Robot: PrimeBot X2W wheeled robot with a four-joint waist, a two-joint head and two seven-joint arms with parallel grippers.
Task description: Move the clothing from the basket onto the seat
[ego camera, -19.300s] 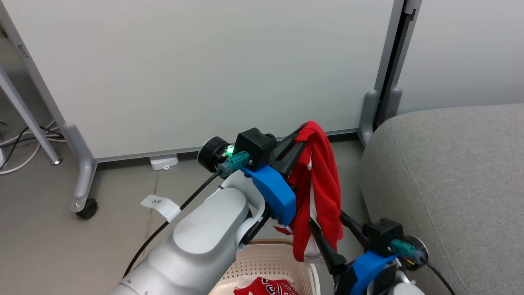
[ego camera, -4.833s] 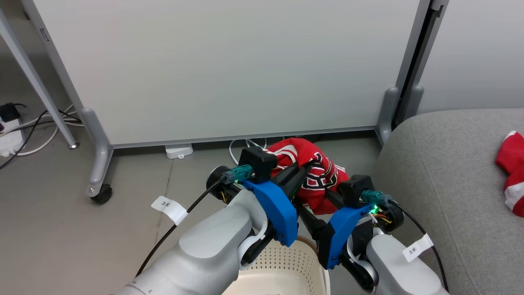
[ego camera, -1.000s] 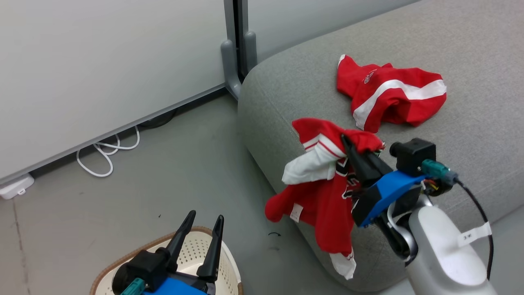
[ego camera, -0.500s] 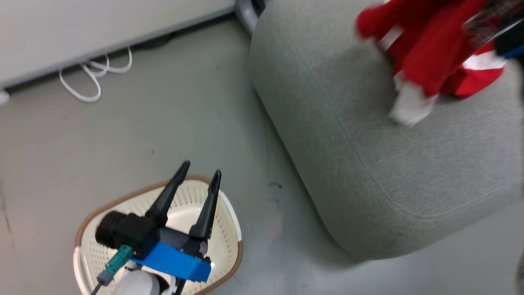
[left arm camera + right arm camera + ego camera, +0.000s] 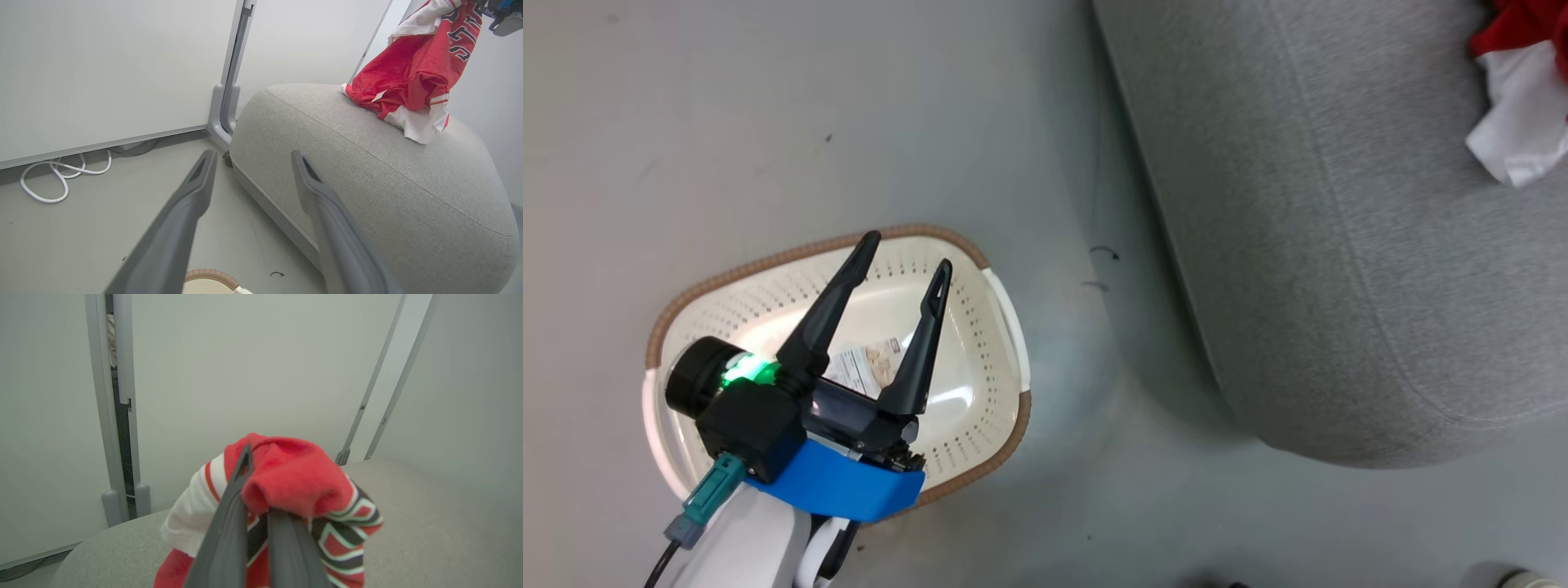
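Note:
The cream basket (image 5: 768, 260) with its brown rim stands on the floor at lower left; inside it I see just a paper label. My left gripper (image 5: 908, 251) hangs open above it, fingers spread, nothing between them (image 5: 253, 154). The red jersey (image 5: 412, 69) with white panels and black-and-white lettering hangs from my right gripper (image 5: 259, 477), which is shut on it. The jersey's lower white hem touches the grey seat (image 5: 367, 171). In the head view a red and white part of the clothing (image 5: 1519, 122) shows at the top right on the seat (image 5: 1339, 245).
A pale partition wall on a grey post (image 5: 229, 102) stands behind the seat. A white cable (image 5: 61, 179) loops on the floor along the wall. Grey floor lies between the basket's rim (image 5: 210, 274) and the seat's rounded front edge.
The head camera has tilted down, so the basket now sits higher in that view. My right gripper has carried the jersey from the seat's front edge to above the seat. The left gripper has opened.

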